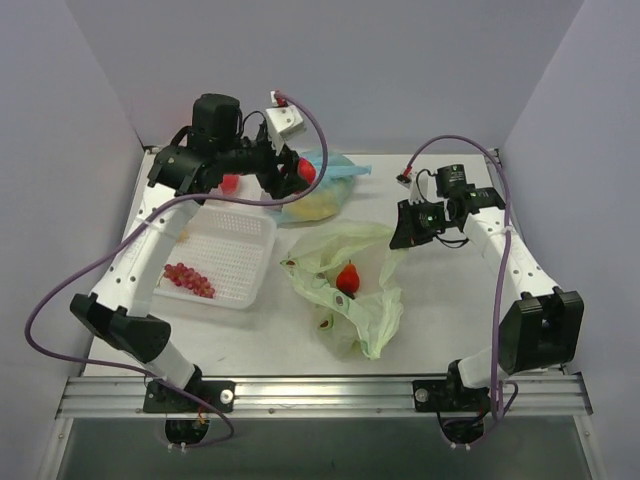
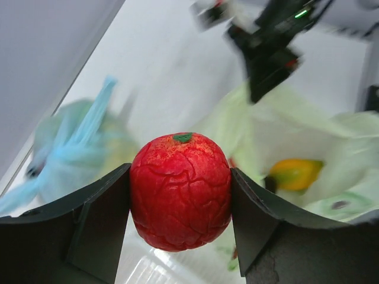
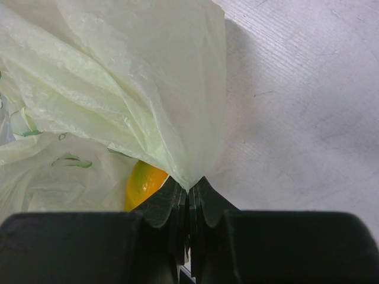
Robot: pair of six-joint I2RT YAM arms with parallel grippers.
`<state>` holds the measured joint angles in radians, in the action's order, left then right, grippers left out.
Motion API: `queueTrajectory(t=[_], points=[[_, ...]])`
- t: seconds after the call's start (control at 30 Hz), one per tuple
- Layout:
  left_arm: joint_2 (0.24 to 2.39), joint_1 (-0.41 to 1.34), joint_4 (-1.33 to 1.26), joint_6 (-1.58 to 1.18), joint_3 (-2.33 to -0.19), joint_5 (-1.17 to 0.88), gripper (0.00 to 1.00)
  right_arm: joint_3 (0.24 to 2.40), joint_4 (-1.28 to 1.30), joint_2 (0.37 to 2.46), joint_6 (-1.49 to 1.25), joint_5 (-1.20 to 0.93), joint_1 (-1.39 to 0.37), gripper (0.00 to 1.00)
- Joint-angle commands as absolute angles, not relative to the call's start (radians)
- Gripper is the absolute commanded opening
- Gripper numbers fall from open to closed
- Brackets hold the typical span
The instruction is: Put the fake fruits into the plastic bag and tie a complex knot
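My left gripper [image 1: 300, 172] is shut on a round red fake fruit [image 2: 180, 189] with a small green top, held in the air above the back of the table between the black fingers [image 2: 100, 213]. The pale green plastic bag [image 1: 350, 295] lies crumpled at the table's middle. A red pear-shaped piece with a thin dark stem rests in its mouth, and a yellow-orange fruit [image 3: 142, 180] shows inside. My right gripper [image 3: 189, 192] is shut on the bag's edge [image 3: 118, 89] and holds it up. A dark red grape bunch [image 1: 188, 278] lies in the white tray [image 1: 255, 265].
A knotted light blue bag [image 1: 325, 190] with fruit inside lies at the back, just under my left gripper. A small red piece [image 1: 230, 184] sits at the tray's far end. Grey walls enclose the table at the back and on both sides.
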<state>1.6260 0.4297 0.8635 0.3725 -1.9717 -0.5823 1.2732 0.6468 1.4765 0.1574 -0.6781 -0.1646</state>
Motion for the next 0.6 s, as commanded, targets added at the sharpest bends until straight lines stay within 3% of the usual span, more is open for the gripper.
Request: queueTrajectory(t=[0.0,0.17,0.37,0.43,0.57], points=[[1.621,0.524,0.685,0.129,-1.956,-0.805,0.52,1.324,0.669,1.496,0.155,-0.692,-0.163,0.02],[1.661,0.652,0.637,0.055,-1.87,-0.83,0.56,1.341,0.67,1.496,0.155,-0.693,-0.163,0.02],[1.663,0.761,0.637,0.1,-1.767,-0.752,0.83,1.351,0.67,1.494,0.153,-0.703,-0.164,0.01],[1.674,0.785,0.659,0.095,-1.778,-0.694,0.97,1.351,0.67,1.493,0.152,-0.701,-0.164,0.01],[1.652,0.766,0.735,0.149,-1.818,-0.646,0.97,1.338,0.67,1.479,0.16,-0.699,-0.163,0.02]])
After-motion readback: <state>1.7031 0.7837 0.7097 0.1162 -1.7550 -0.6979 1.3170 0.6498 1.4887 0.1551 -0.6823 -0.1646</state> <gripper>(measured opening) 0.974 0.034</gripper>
